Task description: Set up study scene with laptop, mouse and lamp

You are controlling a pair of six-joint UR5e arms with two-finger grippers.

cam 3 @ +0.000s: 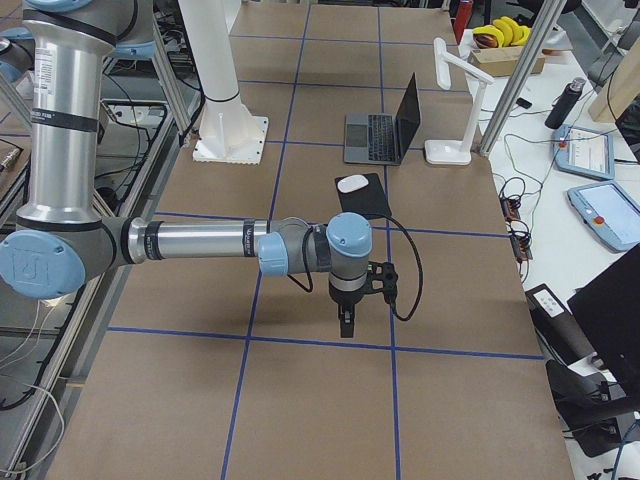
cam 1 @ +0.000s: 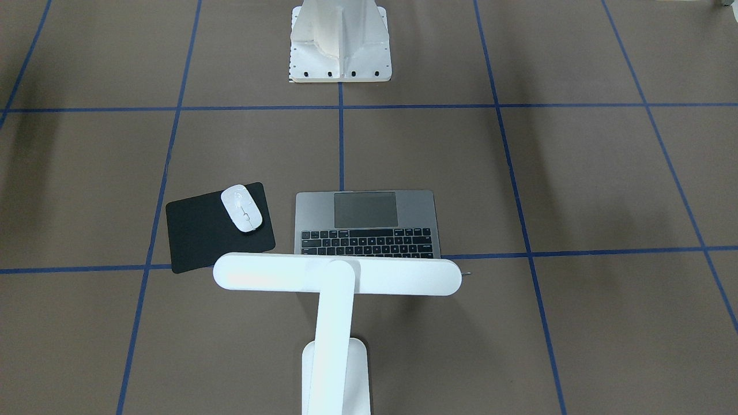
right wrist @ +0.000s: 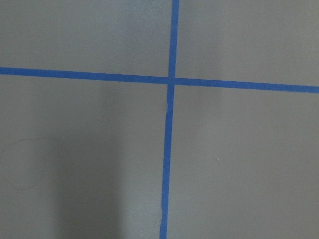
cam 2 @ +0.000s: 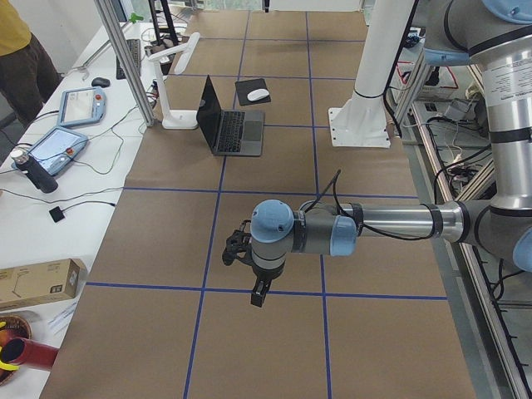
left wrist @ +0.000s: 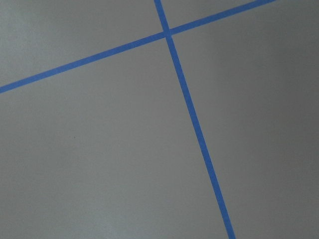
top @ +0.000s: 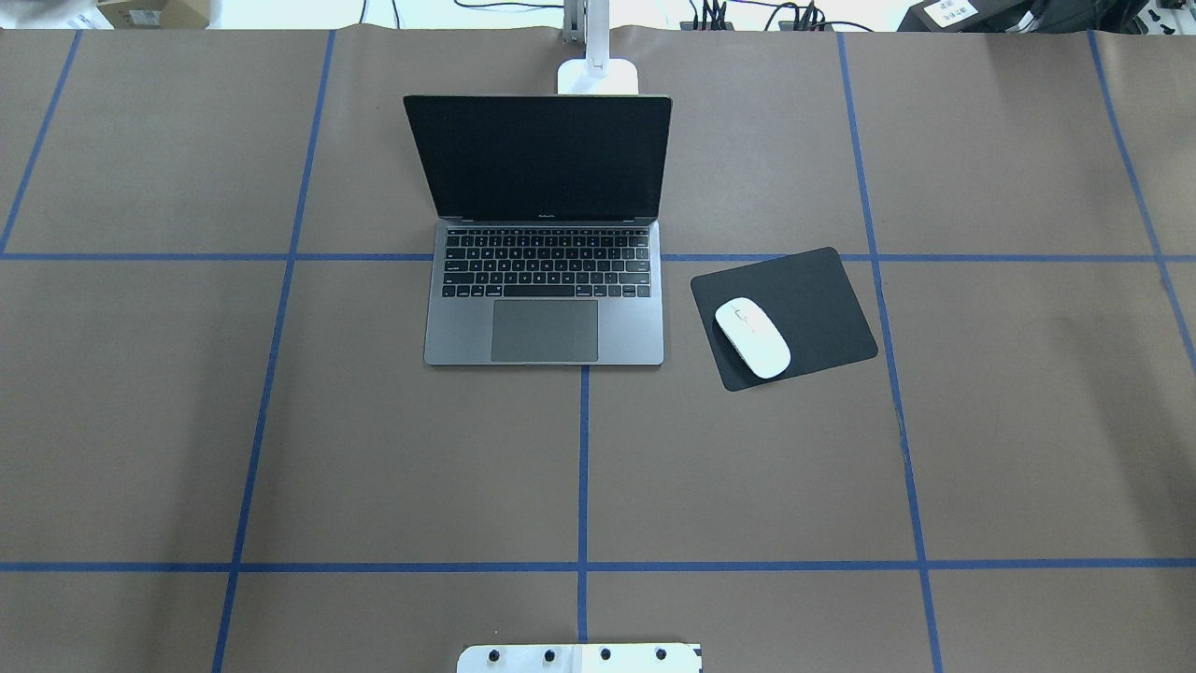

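Note:
The grey laptop stands open with a dark screen at the table's far middle. The white mouse lies on a black mouse pad to the laptop's right. The white lamp stands behind the laptop, its bar head over the screen edge; its base shows in the overhead view. My left gripper hangs over bare paper far from these, seen only in the left side view. My right gripper hangs likewise in the right side view. The left one is open; I cannot tell whether the right one is open or shut. Both wrist views show only paper and blue tape.
The white bolted pedestal stands at the robot's side of the table. Brown paper with blue tape lines covers the table. A side bench holds teach pendants, a bottle and a box. A person stands near it.

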